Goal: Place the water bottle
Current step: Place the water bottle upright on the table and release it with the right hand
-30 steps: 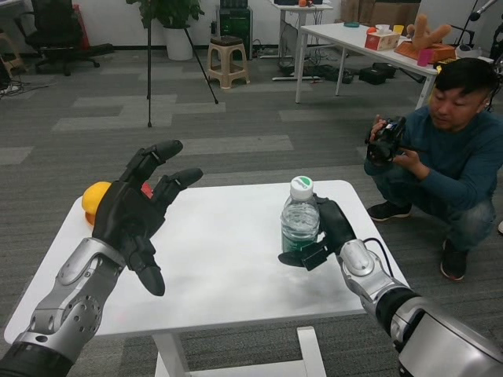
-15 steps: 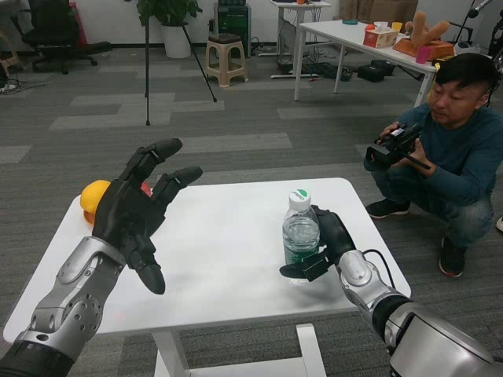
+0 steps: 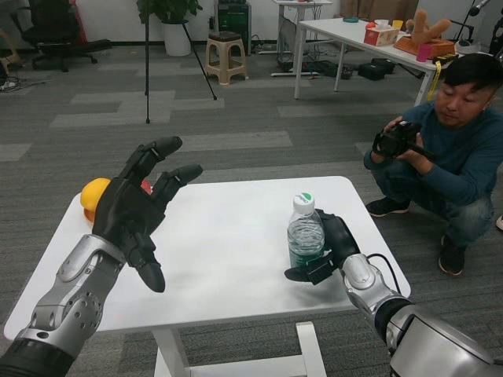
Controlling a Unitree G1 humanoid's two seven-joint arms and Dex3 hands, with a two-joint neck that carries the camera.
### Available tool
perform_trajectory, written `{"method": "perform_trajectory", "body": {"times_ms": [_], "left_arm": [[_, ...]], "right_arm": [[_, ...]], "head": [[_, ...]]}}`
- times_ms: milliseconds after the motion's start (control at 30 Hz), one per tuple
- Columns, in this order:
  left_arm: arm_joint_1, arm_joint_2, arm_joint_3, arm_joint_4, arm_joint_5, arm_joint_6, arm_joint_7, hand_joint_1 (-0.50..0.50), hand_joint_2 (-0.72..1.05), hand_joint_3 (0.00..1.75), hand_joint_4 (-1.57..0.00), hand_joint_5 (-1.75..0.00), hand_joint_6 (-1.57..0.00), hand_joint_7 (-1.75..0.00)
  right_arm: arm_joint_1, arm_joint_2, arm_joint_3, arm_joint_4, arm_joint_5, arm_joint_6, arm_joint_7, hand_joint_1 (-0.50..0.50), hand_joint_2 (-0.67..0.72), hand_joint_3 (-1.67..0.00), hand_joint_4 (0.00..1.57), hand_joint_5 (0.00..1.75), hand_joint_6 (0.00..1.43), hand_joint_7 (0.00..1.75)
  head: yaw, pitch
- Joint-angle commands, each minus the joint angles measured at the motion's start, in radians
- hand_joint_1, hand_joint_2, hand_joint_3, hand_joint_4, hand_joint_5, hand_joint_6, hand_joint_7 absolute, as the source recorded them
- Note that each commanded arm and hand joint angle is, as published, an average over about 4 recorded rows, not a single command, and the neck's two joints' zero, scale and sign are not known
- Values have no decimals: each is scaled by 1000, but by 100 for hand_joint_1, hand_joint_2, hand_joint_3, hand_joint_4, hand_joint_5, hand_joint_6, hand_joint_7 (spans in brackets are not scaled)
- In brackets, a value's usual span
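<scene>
Room: large office space, grey carpet, white table (image 3: 228, 259) in front.
Water bottle (image 3: 305, 233): stands upright on the table's right part, long axis vertical, cap up.
Look: clear plastic, white cap with a green mark, greenish label low on the body.
Right robot hand (image 3: 328, 250): wrapped around the bottle's lower half from the right.
Left robot hand (image 3: 135, 210): raised over the table's left side, fingers spread, holding nothing.
Orange object (image 3: 93, 196): at the table's far left edge, partly behind the left hand.
Person (image 3: 444, 149): crouches right of the table, holding a camera (image 3: 395, 138).
</scene>
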Motion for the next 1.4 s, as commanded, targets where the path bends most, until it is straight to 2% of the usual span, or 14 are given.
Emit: {"method": "perform_trajectory", "body": {"times_ms": [33, 133, 500, 667, 733, 800, 867, 967, 1000, 1067, 1167, 1267, 1400], "left_arm": [[8, -4, 2, 5, -3, -7, -6, -26, -46, 9, 0, -103, 0, -112], [8, -4, 2, 5, -3, -7, -6, -26, -46, 9, 0, -103, 0, -112], [10, -4, 2, 5, -5, -7, -6, -26, -46, 9, 0, -103, 0, -112], [11, -4, 2, 5, -3, -7, -5, -27, -46, 9, 0, -103, 0, -112], [11, -4, 2, 5, -3, -7, -5, -26, -46, 9, 0, -103, 0, -112], [12, -4, 2, 5, -3, -7, -5, -26, -46, 9, 0, -103, 0, -112], [12, -4, 2, 5, -3, -7, -6, -26, -46, 9, 0, -103, 0, -112], [13, -4, 2, 5, -3, -7, -6, -27, -46, 9, 0, -103, 0, -112], [13, -4, 2, 5, -3, -7, -6, -27, -46, 9, 0, -103, 0, -112], [13, -4, 2, 5, -3, -7, -6, -27, -46, 4, 0, -103, 0, -112], [14, -4, 3, 5, -3, -7, -5, -26, -46, 7, 0, -103, 0, -112], [16, -4, 3, 5, -3, -7, -5, -26, -46, 9, 0, -103, 0, -112], [16, -4, 3, 5, -3, -7, -6, -26, -46, 9, 0, -103, 0, -112]], "right_arm": [[22, 4, -12, 10, 7, -8, -8, 42, 3, -79, 157, 126, 120, 154], [27, 6, -13, 20, 7, -7, -8, 42, 3, -73, 157, 126, 120, 154], [41, 9, -8, 42, 6, -6, -5, 42, 3, -77, 157, 126, 119, 154], [58, 9, -11, 42, 6, -6, -1, 42, -5, -79, 157, 141, 119, 157], [61, 9, -12, 39, 6, -7, 1, 42, -8, -83, 157, 145, 115, 161], [63, 9, -13, 35, 6, -7, 1, 41, -13, -89, 157, 155, 102, 162], [65, 9, -15, 31, 6, -8, 2, 36, -19, -97, 151, 165, 83, 159], [68, 9, -20, 25, 6, -8, 6, 30, -26, -115, 115, 158, 51, 140], [70, 9, -21, 23, 5, -8, 7, 28, -27, -119, 99, 150, 41, 133], [73, 9, -23, 20, 6, -8, 12, 26, -29, -121, 83, 138, 34, 126], [82, 7, -37, 8, 5, -8, 21, 19, -24, -129, 59, 109, 24, 112], [87, 6, -49, 2, 5, -8, 26, 17, -19, -135, 47, 92, 21, 101], [90, 6, -56, -2, 5, -8, 30, 17, -13, -135, 41, 82, 19, 98]], "head": [[-1, -2], [-1, -2], [-2, -5], [-3, -9], [-3, -10], [-3, -10], [-3, -9], [-2, -9], [-2, -10], [-2, -9], [-2, -9], [-2, -9], [-2, -10]]}}
